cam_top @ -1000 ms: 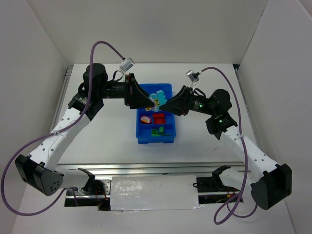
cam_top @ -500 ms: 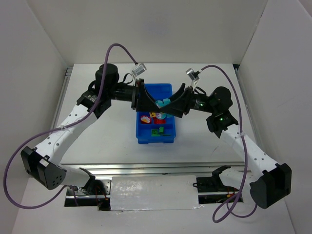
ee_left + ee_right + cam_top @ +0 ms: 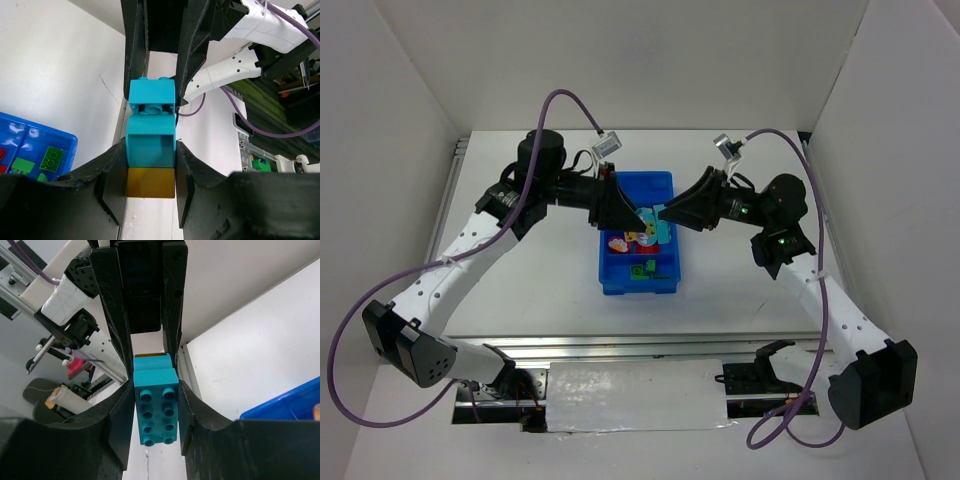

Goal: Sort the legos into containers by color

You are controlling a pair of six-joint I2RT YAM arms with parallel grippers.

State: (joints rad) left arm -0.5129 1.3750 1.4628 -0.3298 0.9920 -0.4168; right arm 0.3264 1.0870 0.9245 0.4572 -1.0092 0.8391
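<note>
Above the blue tray (image 3: 660, 182), both grippers meet on one small stack of legos (image 3: 650, 222). My left gripper (image 3: 150, 150) is shut on a teal brick (image 3: 150, 145) with a yellow brick (image 3: 150, 182) joined to its near end. A second teal brick (image 3: 152, 92) sits on its far end, between the right arm's fingers (image 3: 135, 45). My right gripper (image 3: 156, 400) is shut on that studded teal brick (image 3: 156, 405). Past it I see a sliver of yellow (image 3: 150, 355) and the left arm's fingers (image 3: 112, 300). The left gripper (image 3: 632, 212) and right gripper (image 3: 663, 214) face each other.
Under the grippers, the tray's compartments hold red bricks (image 3: 645, 243), green bricks (image 3: 642, 268) and a yellow-and-red piece (image 3: 618, 242). A tray corner with green bricks (image 3: 51, 159) shows low left in the left wrist view. White walls enclose the table on three sides.
The left arm moved slightly down over the tray and its jaws closed on the stack. The right gripper opened briefly, then shut again on the teal brick and shifted slightly right.
</note>
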